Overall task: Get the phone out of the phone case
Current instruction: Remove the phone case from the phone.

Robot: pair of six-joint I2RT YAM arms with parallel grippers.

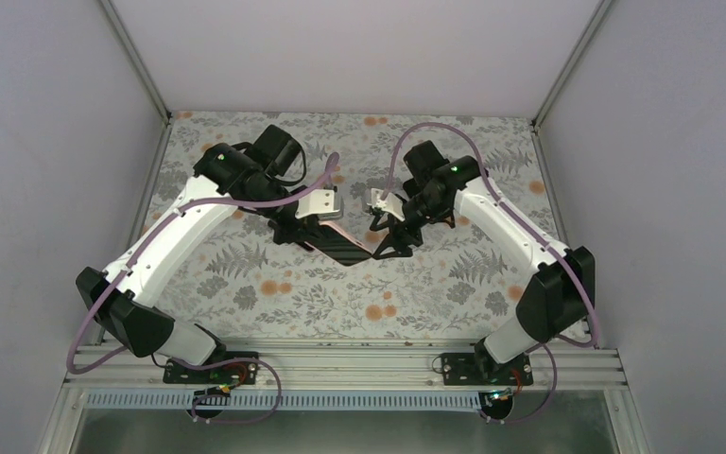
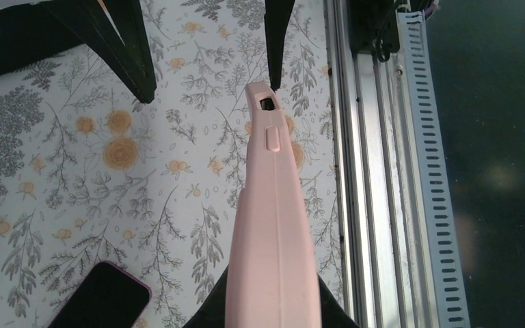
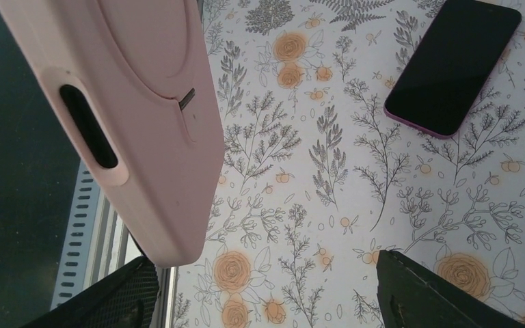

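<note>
Phone [image 3: 454, 65]: still in case; another phone screen up on surface [image 3: 314, 205]. Phone case [image 2: 273, 225]: pink, raised, clamped in my left end effector [image 2: 273, 316]. Right end effector [image 3: 266, 260]: spread, empty. Extraction not yet complete.

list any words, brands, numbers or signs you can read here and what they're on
No readable text in any view.
pink phone case: plain, no brand or label.
phone: screen dark, nothing shown.
table cover: flower print only.
left arm and right arm: nothing legible at this size.
</note>
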